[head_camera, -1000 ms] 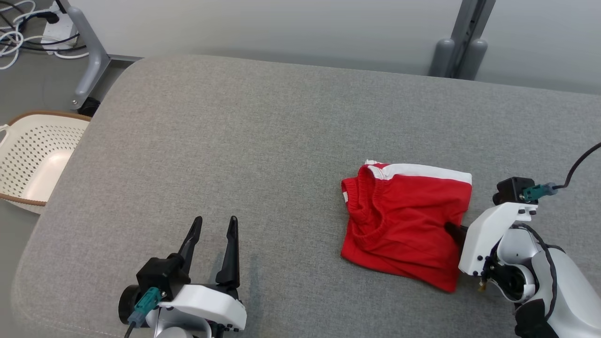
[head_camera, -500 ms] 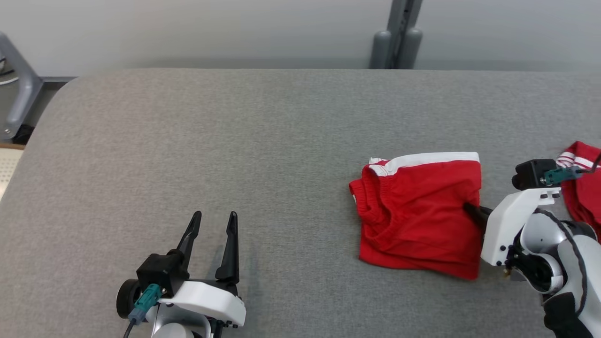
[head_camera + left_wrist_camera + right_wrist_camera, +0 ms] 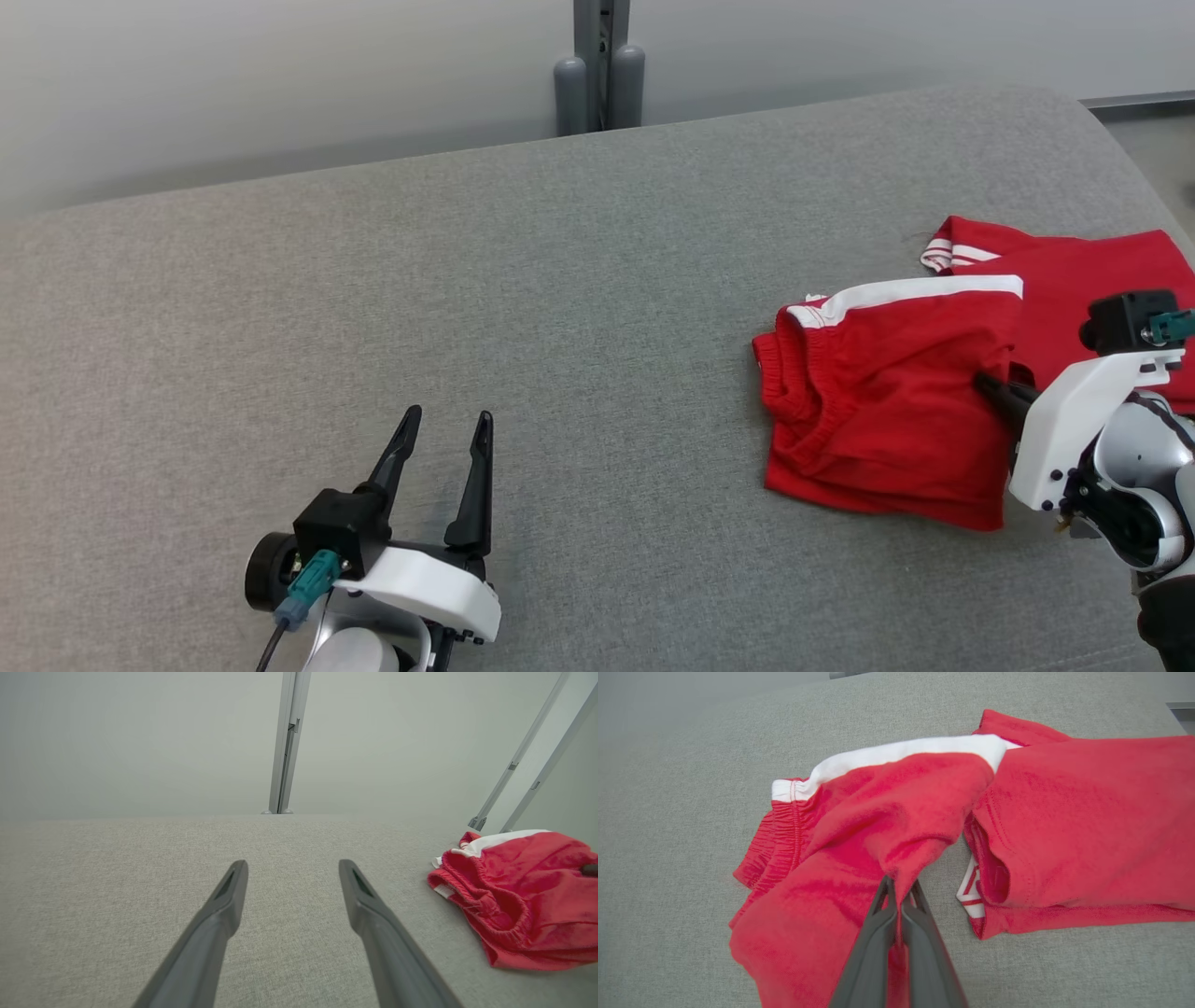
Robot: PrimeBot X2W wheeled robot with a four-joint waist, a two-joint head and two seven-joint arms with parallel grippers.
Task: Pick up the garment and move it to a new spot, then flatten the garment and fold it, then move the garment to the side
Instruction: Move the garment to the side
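A grey fabric-covered table [image 3: 373, 308] ran across the head view, with a grey post [image 3: 597, 65] standing behind its far edge. Toward the table's right end lay the garment [image 3: 878, 411], a pair of red shorts with a white side stripe and a gathered waistband facing left. A second red garment [image 3: 1083, 271] lay flat just beyond it on the right.

From the head view, the right gripper [image 3: 985, 381] showed as a dark tip at the shorts' right edge, half hidden by its white wrist. The right wrist view made the grip plain. There the right gripper [image 3: 899, 891] had its jaws pressed together on a pinch of red cloth, which rose in a ridge toward the fingers. That view also showed bare grey table between the two garments lower down, while the striped corner lay against the second garment.

The left gripper [image 3: 448, 415] hovered well apart at the lower left. Its jaws were spread wide and held nothing, as the left wrist view [image 3: 293, 863] confirmed.
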